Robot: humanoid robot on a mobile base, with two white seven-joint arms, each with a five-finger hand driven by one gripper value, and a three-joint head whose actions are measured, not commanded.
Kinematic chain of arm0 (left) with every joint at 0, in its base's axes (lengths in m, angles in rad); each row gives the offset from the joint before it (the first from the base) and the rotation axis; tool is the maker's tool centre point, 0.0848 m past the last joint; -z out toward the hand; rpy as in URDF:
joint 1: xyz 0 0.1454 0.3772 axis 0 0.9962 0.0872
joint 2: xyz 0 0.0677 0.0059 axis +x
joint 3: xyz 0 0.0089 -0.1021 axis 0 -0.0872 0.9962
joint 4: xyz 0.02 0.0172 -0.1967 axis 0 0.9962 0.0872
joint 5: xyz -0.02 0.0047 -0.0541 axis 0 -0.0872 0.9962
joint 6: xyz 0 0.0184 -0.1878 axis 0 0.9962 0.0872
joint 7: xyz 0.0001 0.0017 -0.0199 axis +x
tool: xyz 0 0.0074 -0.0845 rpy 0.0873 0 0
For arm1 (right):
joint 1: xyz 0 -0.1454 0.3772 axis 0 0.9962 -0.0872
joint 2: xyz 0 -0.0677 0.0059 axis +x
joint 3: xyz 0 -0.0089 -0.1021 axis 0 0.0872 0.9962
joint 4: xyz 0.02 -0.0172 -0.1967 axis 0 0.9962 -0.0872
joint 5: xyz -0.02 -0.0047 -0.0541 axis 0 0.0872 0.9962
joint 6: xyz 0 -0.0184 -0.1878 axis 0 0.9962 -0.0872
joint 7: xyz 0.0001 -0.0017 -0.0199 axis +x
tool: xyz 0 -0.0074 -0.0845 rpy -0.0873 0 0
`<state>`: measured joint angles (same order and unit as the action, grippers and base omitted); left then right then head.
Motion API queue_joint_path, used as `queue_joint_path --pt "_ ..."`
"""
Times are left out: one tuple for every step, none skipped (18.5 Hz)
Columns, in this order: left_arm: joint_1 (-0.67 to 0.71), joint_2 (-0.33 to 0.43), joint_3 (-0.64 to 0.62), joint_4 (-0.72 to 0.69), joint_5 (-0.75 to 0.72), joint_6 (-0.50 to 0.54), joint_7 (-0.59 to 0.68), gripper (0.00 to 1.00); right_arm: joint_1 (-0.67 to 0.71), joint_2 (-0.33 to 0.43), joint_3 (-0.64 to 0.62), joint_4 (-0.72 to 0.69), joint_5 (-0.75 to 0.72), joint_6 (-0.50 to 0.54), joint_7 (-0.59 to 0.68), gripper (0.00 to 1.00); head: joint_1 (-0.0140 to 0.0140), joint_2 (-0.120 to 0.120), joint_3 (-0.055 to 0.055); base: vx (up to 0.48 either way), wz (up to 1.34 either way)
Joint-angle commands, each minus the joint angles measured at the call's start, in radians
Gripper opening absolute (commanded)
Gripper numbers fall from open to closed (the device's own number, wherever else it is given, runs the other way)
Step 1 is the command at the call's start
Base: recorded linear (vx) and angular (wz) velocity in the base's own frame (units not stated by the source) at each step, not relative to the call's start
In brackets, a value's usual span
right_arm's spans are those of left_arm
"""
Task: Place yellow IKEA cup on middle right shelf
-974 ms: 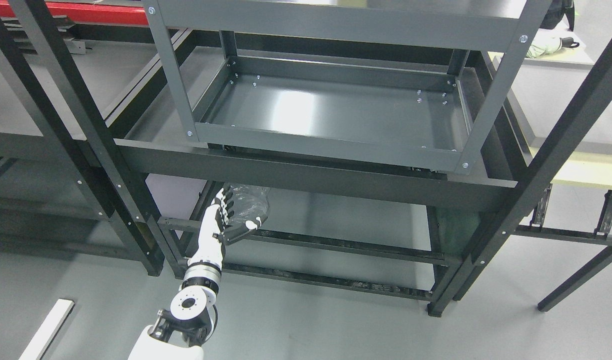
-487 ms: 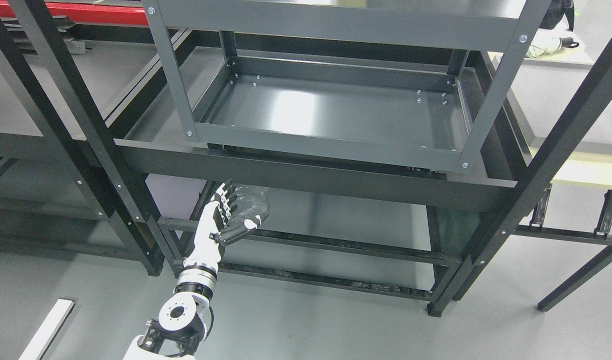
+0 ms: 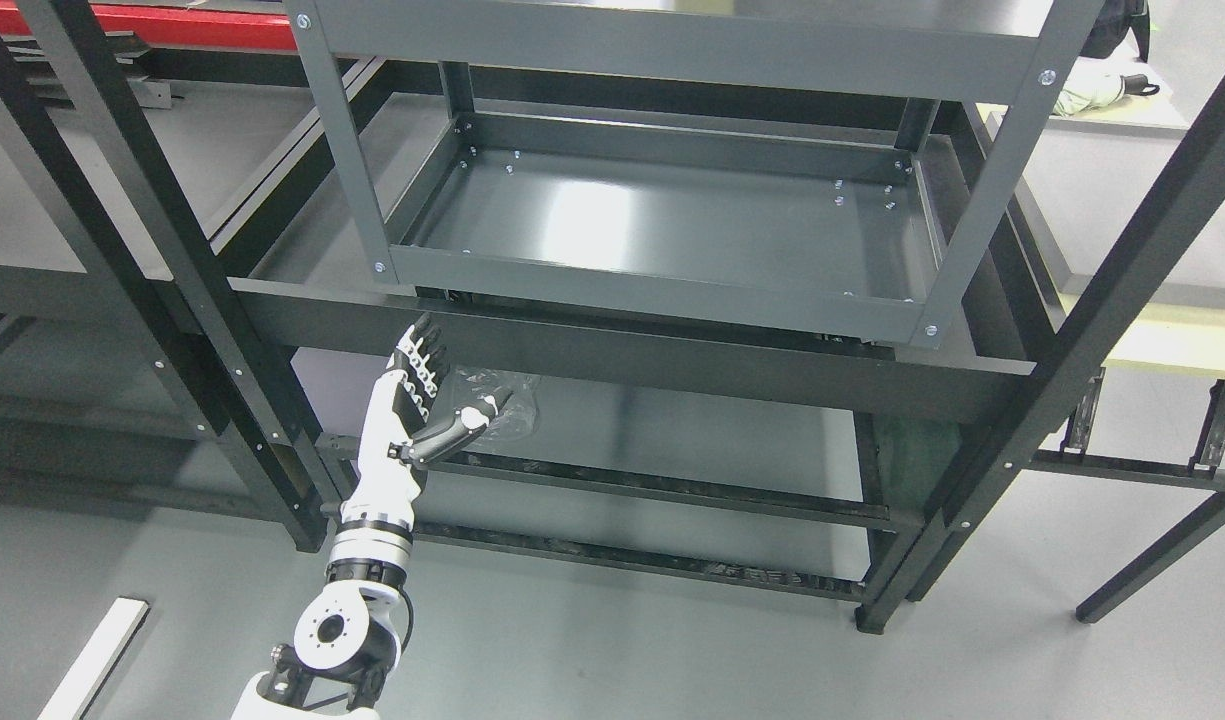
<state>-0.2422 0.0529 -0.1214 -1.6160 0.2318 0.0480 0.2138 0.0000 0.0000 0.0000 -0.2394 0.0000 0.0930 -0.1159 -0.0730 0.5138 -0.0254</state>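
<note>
No yellow cup shows; the left hand (image 3: pixel 419 400), fingers (image 3: pixel 419 352) spread and empty, hovers beside a crinkly clear plastic bag (image 3: pixel 500 400), probably light, limp and slippery.

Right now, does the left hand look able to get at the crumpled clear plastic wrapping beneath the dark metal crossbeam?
Probably yes: the left hand is open beside the crumpled clear plastic wrapping, thumb stretched across its front, and nothing stands between them below the dark metal crossbeam.
</note>
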Motion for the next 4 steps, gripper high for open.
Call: queue_joint_path --pt "0.001 -0.004 0.022 -0.022 0.000 -0.004 -0.001 0.95 0.014 -0.017 0.017 0.000 -0.025 0.001 -0.001 0.99 0.0000 0.000 0.000 0.000 0.00" --pt "0.000 -0.004 0.022 -0.022 0.000 -0.004 -0.001 0.95 0.014 -0.017 0.017 0.000 -0.025 0.001 -0.001 0.99 0.0000 0.000 0.000 0.000 0.00" --pt "0.001 -0.002 0.022 -0.022 0.000 -0.004 -0.002 0.95 0.014 -0.017 0.017 0.000 -0.025 0.001 -0.001 0.99 0.0000 0.000 0.000 0.000 0.00" --pt "0.001 -0.002 0.022 -0.022 0.000 -0.004 -0.002 0.95 0.014 -0.017 0.017 0.000 -0.025 0.001 -0.001 0.99 0.0000 0.000 0.000 0.000 0.00"
